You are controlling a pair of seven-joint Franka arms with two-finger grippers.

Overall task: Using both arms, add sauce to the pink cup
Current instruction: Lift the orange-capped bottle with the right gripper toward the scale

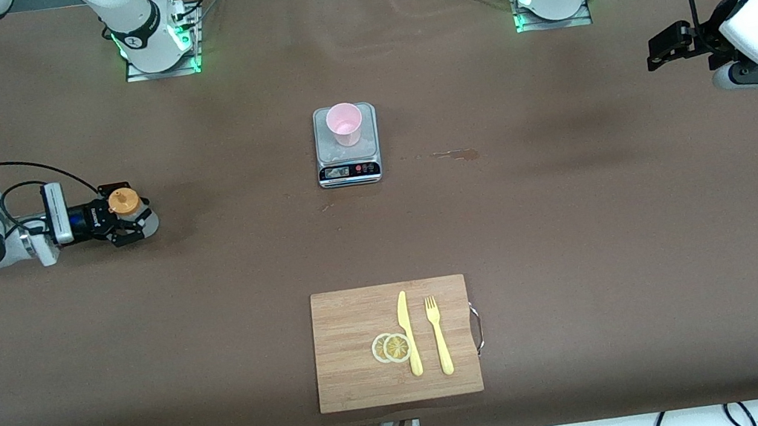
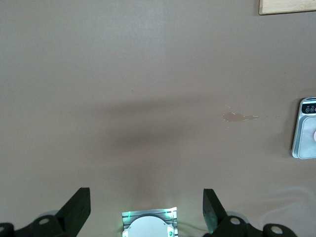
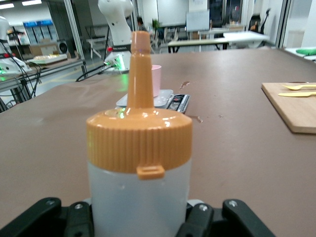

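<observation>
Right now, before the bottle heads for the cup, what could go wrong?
The pink cup stands loose on the scale; a nozzle bump might tip it. The right gripper holds the sauce bottle low on its body, so it could slip when tilted. The left gripper waits open, over the table's end.

table (image 1: 574,214): brown cover | desks (image 3: 217,42), ceiling lights (image 3: 30,2) in room

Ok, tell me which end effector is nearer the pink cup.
Right. The right end effector grips the sauce bottle toward its end of the table; the left end effector hangs open farther from the pink cup.
</observation>
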